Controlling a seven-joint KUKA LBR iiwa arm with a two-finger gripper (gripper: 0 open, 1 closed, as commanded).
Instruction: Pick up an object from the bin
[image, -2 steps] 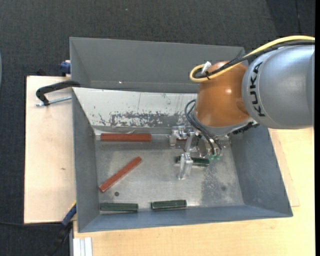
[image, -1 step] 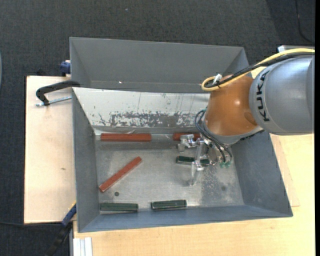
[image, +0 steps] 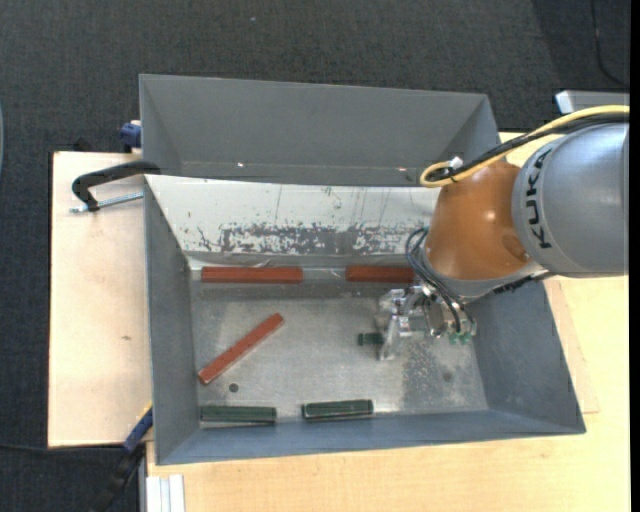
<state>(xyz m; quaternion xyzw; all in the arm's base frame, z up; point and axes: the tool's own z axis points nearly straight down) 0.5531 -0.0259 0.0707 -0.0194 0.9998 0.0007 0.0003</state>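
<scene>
bin (image: 165, 330) of grey metal, seen from above, with the arm (image: 580, 210) entering from the right; its orange cover (image: 470, 230) hides part of the back right corner. jaws hang low over the floor right of centre, where metal parts and cables merge, so whether they stand wide or narrow cannot be told. small dark piece (image: 369, 340) lies at their tip, its shape and any contact unclear. left red bar (image: 250, 274) lies along the back wall; right red bar (image: 378, 272) is cut off by the arm. slanted red bar (image: 240, 348) lies left of centre, near a dark speck (image: 233, 388). left green bar (image: 237, 413) and middle green bar (image: 337, 408) lie along the front wall.
</scene>
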